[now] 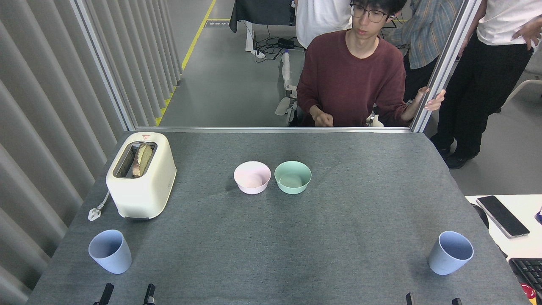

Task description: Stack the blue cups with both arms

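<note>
Blue cups, left [110, 251] and right [450, 253], pale matte tapered tumblers, upright, well apart at near table [271, 237] corners; left gripper [127, 294] and right gripper [432, 300] fingertips parted, empty.

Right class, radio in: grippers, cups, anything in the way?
Left gripper and right gripper open, empty. Left cup, right cup upright, far apart, unstacked. Path between them clear.
</note>
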Controlling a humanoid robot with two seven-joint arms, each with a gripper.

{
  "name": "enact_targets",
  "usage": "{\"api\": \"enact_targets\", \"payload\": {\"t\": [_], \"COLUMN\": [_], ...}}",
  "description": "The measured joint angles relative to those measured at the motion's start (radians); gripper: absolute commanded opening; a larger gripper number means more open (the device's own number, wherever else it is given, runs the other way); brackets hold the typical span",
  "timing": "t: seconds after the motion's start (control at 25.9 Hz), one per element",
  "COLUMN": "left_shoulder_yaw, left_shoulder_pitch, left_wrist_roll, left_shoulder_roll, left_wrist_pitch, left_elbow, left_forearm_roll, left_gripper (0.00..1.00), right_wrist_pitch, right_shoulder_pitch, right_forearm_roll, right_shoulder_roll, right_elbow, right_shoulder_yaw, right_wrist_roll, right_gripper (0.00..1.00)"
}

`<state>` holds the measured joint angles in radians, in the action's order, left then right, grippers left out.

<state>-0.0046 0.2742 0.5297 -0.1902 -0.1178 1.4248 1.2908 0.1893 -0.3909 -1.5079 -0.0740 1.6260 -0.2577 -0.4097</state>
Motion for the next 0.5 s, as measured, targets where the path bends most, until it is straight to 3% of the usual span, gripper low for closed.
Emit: {"api": "enact_targets", "payload": {"t": [0.23,0.5], "left_shoulder_yaw": [0.002,0.003], "left_shoulder_pitch": [-0.016,-0.130], "left_wrist_roll": [0.012,0.016], "left_shoulder_roll": [0.006,0.001], "left_wrist_pitch": [0.034,0.081], "left_elbow": [-0.044,-0.198], "left_forearm_roll": [0.002,0.002], "left_gripper": [1.00,1.00], "right_wrist_pitch": [0.000,0.001], "right_shoulder_pitch": [0.000,0.001], "right_forearm_roll": [0.000,0.000], "right_shoulder_roll": [0.000,0.000], "right_elbow": [-0.002,-0.004], "right_shoulder_yaw": [0.000,0.002], "right_wrist_roll": [0.000,0.000], "right_gripper": [1.00,1.00]}}
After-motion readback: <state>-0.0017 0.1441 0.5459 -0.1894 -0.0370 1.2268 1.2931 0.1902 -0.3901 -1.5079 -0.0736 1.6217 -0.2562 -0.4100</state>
